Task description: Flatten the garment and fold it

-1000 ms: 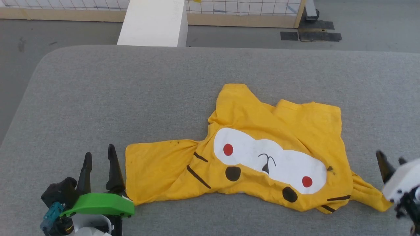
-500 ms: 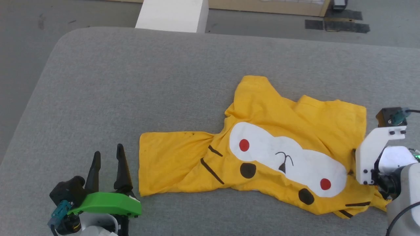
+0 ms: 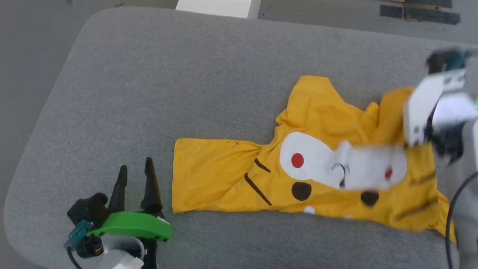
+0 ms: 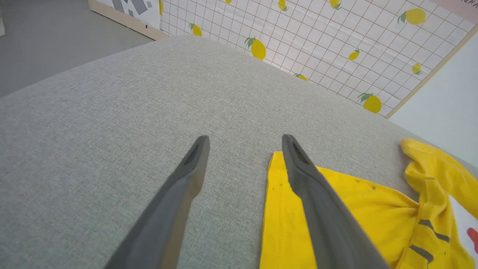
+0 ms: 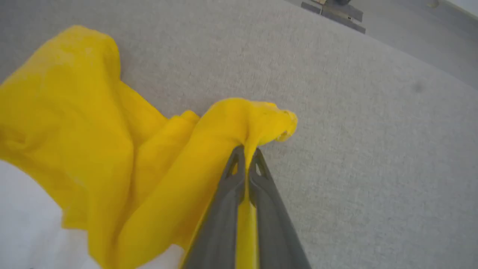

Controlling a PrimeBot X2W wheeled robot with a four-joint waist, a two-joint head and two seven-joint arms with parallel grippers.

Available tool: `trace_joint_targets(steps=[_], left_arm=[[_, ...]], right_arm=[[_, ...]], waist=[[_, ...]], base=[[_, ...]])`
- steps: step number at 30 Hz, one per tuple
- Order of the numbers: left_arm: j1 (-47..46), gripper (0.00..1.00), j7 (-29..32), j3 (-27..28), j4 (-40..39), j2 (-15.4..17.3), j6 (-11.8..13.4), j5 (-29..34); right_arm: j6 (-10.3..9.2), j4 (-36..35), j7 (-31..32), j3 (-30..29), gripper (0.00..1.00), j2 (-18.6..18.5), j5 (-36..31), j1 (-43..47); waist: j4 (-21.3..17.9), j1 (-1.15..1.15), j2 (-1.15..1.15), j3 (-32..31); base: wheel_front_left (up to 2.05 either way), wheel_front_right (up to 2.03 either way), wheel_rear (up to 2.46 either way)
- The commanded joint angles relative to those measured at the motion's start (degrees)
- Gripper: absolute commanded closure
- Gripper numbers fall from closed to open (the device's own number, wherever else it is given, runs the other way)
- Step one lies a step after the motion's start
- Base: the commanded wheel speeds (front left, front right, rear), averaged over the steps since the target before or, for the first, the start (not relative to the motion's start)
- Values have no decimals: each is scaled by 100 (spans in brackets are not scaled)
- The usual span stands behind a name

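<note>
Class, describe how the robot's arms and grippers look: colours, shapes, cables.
Left gripper: two long, tapering dark grey fingers, a bright green cover behind them, and a black wrist block with a teal connector. Right gripper: the same dark fingers; its wrist carries a white bracket and a black cable.
</note>
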Motion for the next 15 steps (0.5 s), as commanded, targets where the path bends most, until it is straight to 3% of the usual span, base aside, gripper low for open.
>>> trace_joint_targets(steps=[1,9,15], left_arm=[[-137,0,-26,-60,16,-15,26,-42],[-353,0,-26,-297,100,-15,36,-157],[-357,0,-26,-249,216,-15,35,-164]], right_arm=[[-8,65,-72,-10,100,-63,-55,-449],[-8,551,-755,-180,100,-23,-572,-2194],[-8,499,-1204,452,100,81,-159,-2426]], waist=[[153,0,0,164],[453,0,0,446],[421,0,0,342]], base=[[0,0,0],[0,0,0],[0,0,0]])
